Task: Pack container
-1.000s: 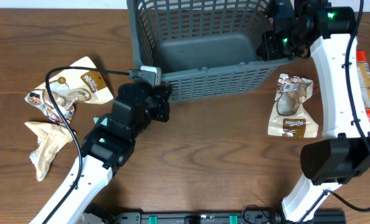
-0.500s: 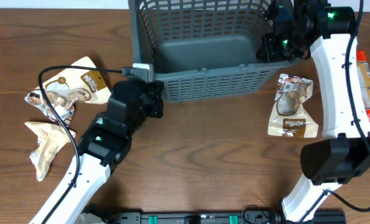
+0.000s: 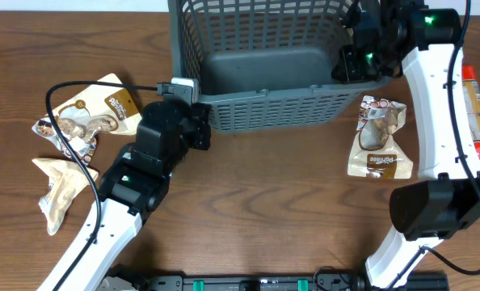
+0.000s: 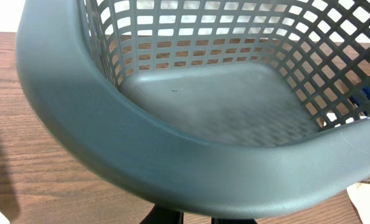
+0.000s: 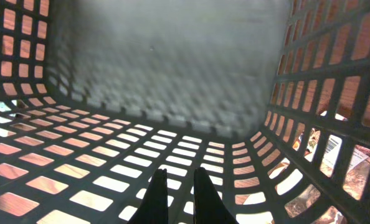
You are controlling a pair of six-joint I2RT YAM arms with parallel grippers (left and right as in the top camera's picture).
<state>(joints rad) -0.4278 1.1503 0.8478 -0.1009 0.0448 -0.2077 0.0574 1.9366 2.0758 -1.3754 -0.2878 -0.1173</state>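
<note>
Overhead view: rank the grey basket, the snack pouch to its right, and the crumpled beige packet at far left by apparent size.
Largest by far: grey basket.
Then: snack pouch and crumpled beige packet look about alike, so I leave them unranked.

Prob. a robotics lab/test rig: left arm [image 3: 103, 234] & right arm [image 3: 438, 105] at a wood-grain counter [image 3: 264, 194], loose cable [image 3: 62, 105], snack packets [image 3: 377, 137] laid out.

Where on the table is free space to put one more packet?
Bare wood in front of the basket, between the left arm and the right packet. The basket floor is empty too. Packets crowd the left side.
</note>
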